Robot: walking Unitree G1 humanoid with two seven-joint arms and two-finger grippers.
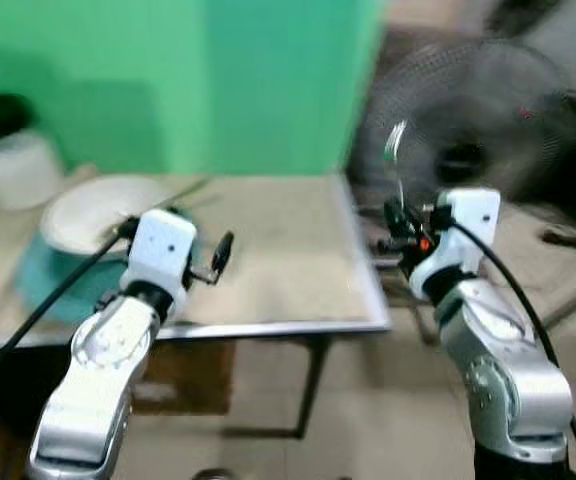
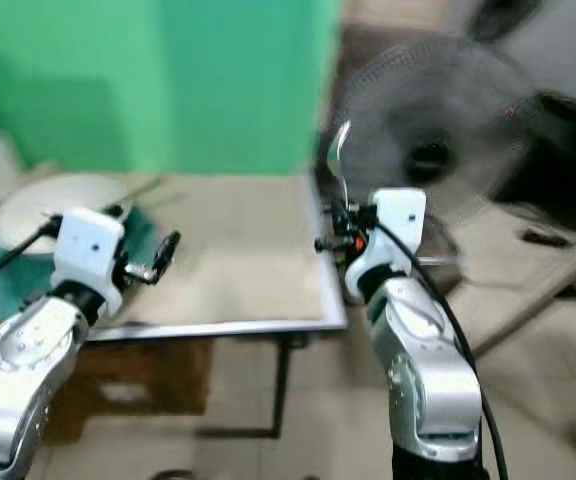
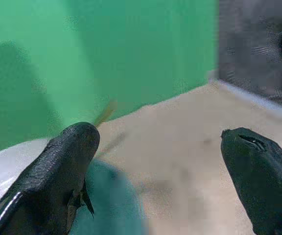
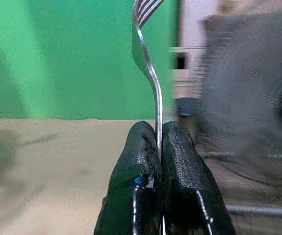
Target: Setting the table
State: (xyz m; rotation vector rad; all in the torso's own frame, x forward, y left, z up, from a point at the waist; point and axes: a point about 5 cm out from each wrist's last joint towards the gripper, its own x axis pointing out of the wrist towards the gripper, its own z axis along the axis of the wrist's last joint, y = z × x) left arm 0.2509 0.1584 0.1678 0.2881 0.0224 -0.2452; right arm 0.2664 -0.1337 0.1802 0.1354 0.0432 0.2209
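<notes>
Currently your right gripper [image 4: 159,147] clamps the upright silver metal fork [image 4: 146,58] off the beige desk [image 1: 288,260], at its 3 o'clock edge. Swing it toward the white round plate [image 1: 93,210] at 9 o'clock, laying it flat just beside; your left gripper [image 3: 160,161] hangs apart, empty.

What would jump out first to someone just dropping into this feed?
The fork stands upright, pinched in the right gripper, held just off the table's right edge with a dark fan behind it. The left gripper hangs open over the table near a white plate on a teal mat.
</notes>
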